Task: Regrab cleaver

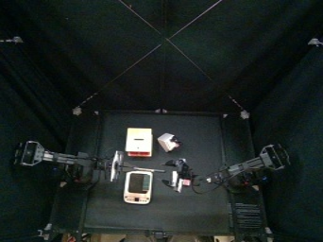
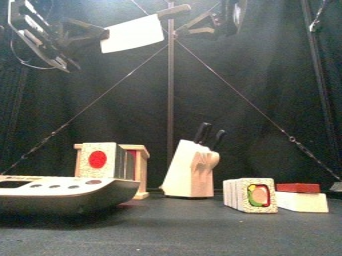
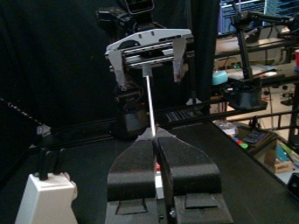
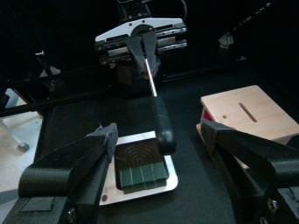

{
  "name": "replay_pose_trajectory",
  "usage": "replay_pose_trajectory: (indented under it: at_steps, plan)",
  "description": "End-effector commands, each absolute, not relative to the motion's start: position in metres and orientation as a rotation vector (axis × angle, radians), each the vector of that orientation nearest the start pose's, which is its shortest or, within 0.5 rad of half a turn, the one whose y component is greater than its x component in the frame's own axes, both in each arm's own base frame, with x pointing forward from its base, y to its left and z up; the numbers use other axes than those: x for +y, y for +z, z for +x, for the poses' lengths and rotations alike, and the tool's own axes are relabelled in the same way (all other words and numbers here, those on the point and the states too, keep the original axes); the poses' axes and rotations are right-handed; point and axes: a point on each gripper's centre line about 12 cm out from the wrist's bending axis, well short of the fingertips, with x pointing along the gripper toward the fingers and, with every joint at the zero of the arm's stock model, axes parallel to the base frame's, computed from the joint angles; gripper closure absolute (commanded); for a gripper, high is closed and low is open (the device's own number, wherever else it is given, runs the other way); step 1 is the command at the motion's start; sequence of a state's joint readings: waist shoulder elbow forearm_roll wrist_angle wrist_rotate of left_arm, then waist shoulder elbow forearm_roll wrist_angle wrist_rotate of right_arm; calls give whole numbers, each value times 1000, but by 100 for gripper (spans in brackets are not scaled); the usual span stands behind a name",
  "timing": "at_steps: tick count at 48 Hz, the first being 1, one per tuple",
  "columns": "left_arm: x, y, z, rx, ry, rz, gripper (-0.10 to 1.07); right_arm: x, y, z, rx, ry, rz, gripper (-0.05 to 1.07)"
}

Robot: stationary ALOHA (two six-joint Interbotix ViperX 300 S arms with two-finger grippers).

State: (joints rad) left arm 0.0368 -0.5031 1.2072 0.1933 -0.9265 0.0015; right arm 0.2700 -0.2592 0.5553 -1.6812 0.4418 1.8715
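Note:
The cleaver (image 2: 134, 35), with a pale flat blade and a black handle (image 2: 187, 14), is held high above the table. My left gripper (image 3: 156, 142) is shut on the blade, which shows edge-on as a thin white line (image 3: 155, 101) in the left wrist view. In the front view the left gripper (image 2: 91, 38) comes in from the upper left. My right gripper (image 4: 162, 131) is open, its jaws wide on either side of the black handle (image 4: 158, 109) without touching it. It faces the left gripper (image 4: 142, 39).
On the table stand a white scale (image 2: 60, 190) with a toy sushi roll with a red disc (image 2: 107, 160) on it, a pale knife block (image 2: 190, 168), a striped block (image 2: 251, 193) and a white block with a small red piece on top (image 2: 297, 187). A white-and-orange box (image 1: 138, 142) lies further back.

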Motion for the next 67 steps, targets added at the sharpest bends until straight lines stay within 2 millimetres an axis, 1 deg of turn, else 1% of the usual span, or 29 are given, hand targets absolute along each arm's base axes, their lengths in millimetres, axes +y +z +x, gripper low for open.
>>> replay_pose_trajectory:
  at_steps: [1,7,12,18,22,26,31,36,40,48,52,58,67]
  plan:
    - [-8,253,252,-233,-101,138,72,49,332,366,183,-193,113,-1]
    - [-9,250,249,-227,-101,141,72,50,332,362,192,-197,162,-1]
    - [-9,249,245,-224,-101,140,72,49,338,357,197,-209,263,-1]
    - [-8,247,239,-216,-93,138,72,46,347,350,217,-238,472,-1]
    - [-5,247,237,-210,-76,130,72,45,345,347,263,-275,647,-1]
    - [-2,246,236,-192,-57,122,72,35,343,346,285,-338,732,-1]
    - [0,244,236,-167,-44,117,72,20,340,344,291,-419,769,-1]
    - [1,242,237,-149,-39,117,72,3,343,336,278,-504,814,-1]
    - [2,242,237,-142,-37,117,72,-8,346,330,273,-556,843,-1]
    - [3,242,237,-142,-34,118,72,-15,351,323,308,-610,843,-1]
    - [2,242,237,-142,-35,118,72,-18,350,322,363,-650,819,-1]
    - [3,242,237,-142,-34,118,72,-20,354,323,442,-649,791,-1]
    - [2,243,238,-144,-35,118,72,-41,365,324,524,-624,799,-1]
